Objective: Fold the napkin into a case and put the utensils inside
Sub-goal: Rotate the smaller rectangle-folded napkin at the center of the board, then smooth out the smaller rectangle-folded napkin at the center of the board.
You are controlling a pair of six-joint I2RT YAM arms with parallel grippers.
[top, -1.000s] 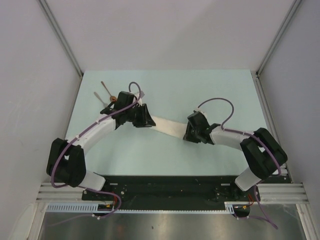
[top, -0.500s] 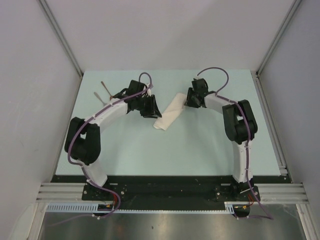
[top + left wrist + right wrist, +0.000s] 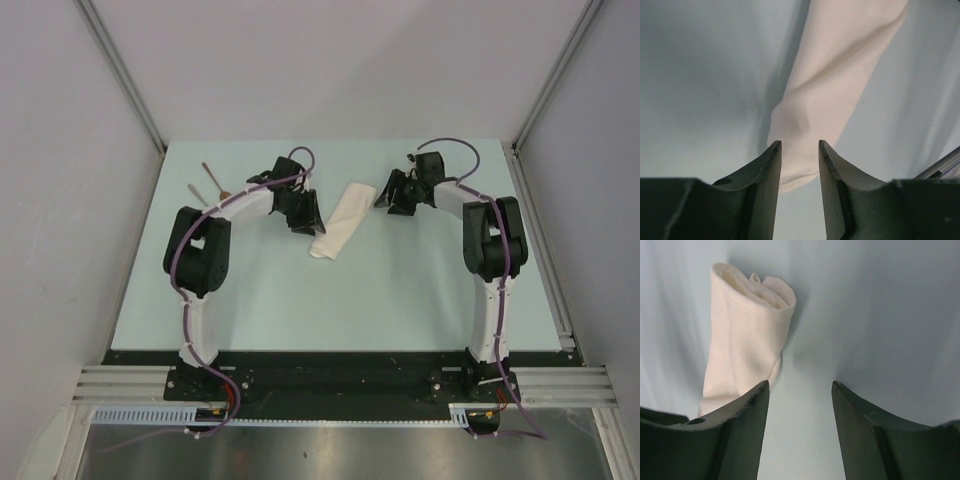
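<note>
The napkin (image 3: pixel 336 222) lies just above the centre of the overhead view, already folded into a narrow strip that slants from upper right to lower left on the table (image 3: pixel 400 290). In the right wrist view, the end at the top of the frame shows loose, curled layers. That looks to me like the mouth of the case, though I cannot match it to an end in the overhead view.

The left gripper (image 3: pixel 303 213) sits just beside the strip on its left. Its fingers stand a narrow gap apart over one end of the cloth and pinch nothing. The right gripper (image 3: pixel 397 195) is near the upper right end, jaws wide and empty, with the cloth off to the side of one finger.

The fork (image 3: pixel 196 190) and spoon (image 3: pixel 216 181) lie close together at the upper left of the table, beyond the left arm and well apart from the napkin.

As I read it, the folding is done and fetching the utensils comes next. To do that well, the left fingers should rise straight up, because a sideways drag could unroll the soft fold. The left arm is the nearer one to take a utensil by its handle. The right could steady the strip near its mouth so the utensil slides in rather than pushing the case along.
</note>
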